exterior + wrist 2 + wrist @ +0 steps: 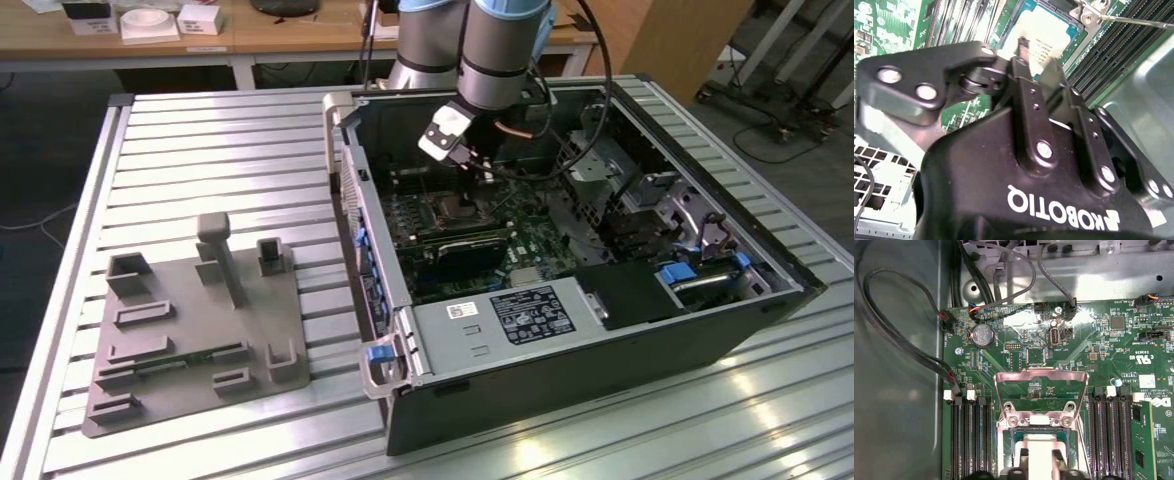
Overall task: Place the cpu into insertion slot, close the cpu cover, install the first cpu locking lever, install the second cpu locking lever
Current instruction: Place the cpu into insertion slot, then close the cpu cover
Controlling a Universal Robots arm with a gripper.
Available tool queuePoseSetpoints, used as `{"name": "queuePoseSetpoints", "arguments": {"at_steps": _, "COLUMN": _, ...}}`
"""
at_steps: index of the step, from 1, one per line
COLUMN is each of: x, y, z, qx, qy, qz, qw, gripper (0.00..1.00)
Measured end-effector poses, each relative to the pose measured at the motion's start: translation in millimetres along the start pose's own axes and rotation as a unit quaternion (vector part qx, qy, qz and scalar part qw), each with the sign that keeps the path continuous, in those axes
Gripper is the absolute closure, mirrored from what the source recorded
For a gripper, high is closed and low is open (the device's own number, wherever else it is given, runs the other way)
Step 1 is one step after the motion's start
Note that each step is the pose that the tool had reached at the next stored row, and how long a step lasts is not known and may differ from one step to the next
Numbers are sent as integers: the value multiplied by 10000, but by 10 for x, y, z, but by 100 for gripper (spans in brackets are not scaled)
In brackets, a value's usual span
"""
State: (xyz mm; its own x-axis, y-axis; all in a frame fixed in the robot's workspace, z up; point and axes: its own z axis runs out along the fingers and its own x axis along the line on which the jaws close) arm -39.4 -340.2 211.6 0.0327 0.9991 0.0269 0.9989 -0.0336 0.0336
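The gripper's [1038, 54] black body sits closest to the lens in the second wrist view, and its two fingers [1025, 75] reach away from it toward the green circuit board [1094, 355]. The fingers are over the cpu [1051, 32], both within the width of its pale metal top, as the first wrist view shows at the fingertips. The cpu is right at the insertion slot [1012, 445], inside its dark rim; whether it is fully seated there I cannot tell. The cpu cover [1041, 375] is swung open, and its silvery frame stands just beyond the slot with the board showing through its window. A thin locking lever [1139, 21] runs off from the slot's screwed corner, over the memory slots [971, 440]. These long, dark memory slots flank the insertion slot on both sides. Farther up the board lie a coin battery [982, 335] and grey cables [894, 340] that loop across the case floor.

In the exterior view the arm [501, 50] comes down into the open computer case [534, 400], which lies on its side on the slatted metal worktop [200, 150]. A grey fixture plate [200, 330] rests on the worktop to the exterior view's left of the case, well apart from the gripper.
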Motion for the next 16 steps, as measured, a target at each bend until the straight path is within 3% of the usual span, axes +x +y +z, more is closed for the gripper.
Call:
{"name": "queuePoseSetpoints", "arguments": {"at_steps": 7, "x": -1, "y": 0, "z": -2, "qx": 1, "qy": -2, "qz": 0, "qw": 10000, "gripper": 89}}
{"name": "queuePoseSetpoints", "arguments": {"at_steps": 16, "x": -1, "y": 0, "z": -2, "qx": 3, "qy": -2, "qz": 0, "qw": 10000, "gripper": 89}}
